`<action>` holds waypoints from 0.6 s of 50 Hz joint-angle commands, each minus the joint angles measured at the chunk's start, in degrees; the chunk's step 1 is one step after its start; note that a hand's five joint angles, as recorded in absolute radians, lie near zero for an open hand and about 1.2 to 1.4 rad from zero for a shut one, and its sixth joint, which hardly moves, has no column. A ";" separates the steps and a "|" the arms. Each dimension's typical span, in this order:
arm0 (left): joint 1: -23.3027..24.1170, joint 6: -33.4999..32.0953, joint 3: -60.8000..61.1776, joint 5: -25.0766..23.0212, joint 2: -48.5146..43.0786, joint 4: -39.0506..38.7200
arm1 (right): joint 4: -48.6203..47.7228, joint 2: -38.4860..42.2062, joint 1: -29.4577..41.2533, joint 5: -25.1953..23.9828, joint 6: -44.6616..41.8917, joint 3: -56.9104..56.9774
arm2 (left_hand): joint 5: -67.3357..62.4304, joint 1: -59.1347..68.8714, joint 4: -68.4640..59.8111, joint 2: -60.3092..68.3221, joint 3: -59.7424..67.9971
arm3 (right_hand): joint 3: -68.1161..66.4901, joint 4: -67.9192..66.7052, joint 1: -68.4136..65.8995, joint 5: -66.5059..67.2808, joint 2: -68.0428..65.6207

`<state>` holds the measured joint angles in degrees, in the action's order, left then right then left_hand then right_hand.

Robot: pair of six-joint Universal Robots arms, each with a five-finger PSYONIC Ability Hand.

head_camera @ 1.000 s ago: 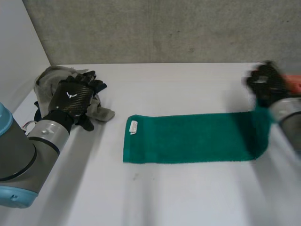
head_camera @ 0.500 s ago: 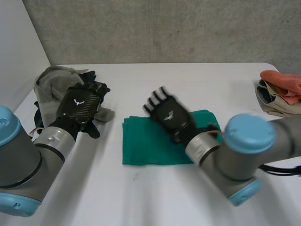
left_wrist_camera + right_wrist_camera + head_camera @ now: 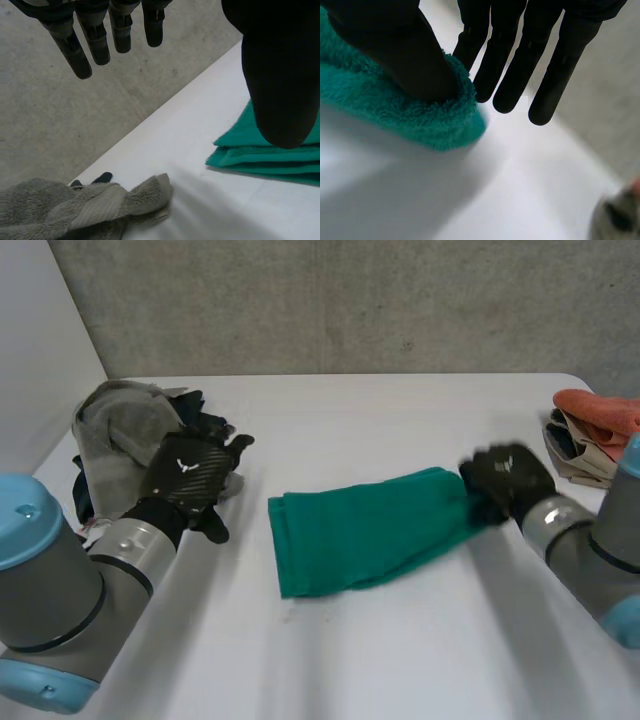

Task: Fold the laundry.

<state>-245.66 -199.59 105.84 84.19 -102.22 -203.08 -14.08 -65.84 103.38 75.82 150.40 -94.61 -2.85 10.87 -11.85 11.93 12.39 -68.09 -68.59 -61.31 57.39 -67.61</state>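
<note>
On the green towel [image 3: 365, 530], right hand [image 3: 505, 480] pinches one end; left hand [image 3: 190, 475] hovers spread.

Towel [image 3: 360, 530] grn, pile [image 3: 115, 430] gry, cloth [image 3: 600, 410] orange, table [image 3: 400, 660] wht.

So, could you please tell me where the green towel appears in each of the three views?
Head view: green towel lies mid-table, right hand pinching one end.
Left wrist view: beyond the left hand's thumb, folded edges showing.
Right wrist view: its end, under the right hand's thumb.
Shared landmark: the white table beneath it.
</note>
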 commanded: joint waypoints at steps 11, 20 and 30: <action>-1.67 3.94 0.15 0.27 3.70 1.46 | -6.94 13.18 30.13 -0.51 2.44 10.40 | 2.85 -0.87 1.85 -1.93 -2.39 | 19.04 19.54 12.26 -18.34 18.56; 2.63 7.54 -6.69 2.38 0.80 6.82 | 3.62 8.90 25.31 12.08 18.50 15.86 | 2.85 -0.87 1.85 -1.93 -2.39 | 58.09 58.59 51.31 -57.39 57.61; 11.43 11.33 -19.17 4.93 -10.17 10.34 | 10.55 6.16 15.81 -0.67 37.33 17.26 | 2.85 -0.87 1.85 -1.93 -2.39 | 58.09 58.59 51.31 -57.39 57.61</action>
<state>-239.21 -189.97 94.06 88.07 -104.80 -194.41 -7.52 -60.72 123.36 82.54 179.98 -79.10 -2.85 10.87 -11.85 11.93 12.39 -11.84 -12.17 -12.76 2.29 -12.26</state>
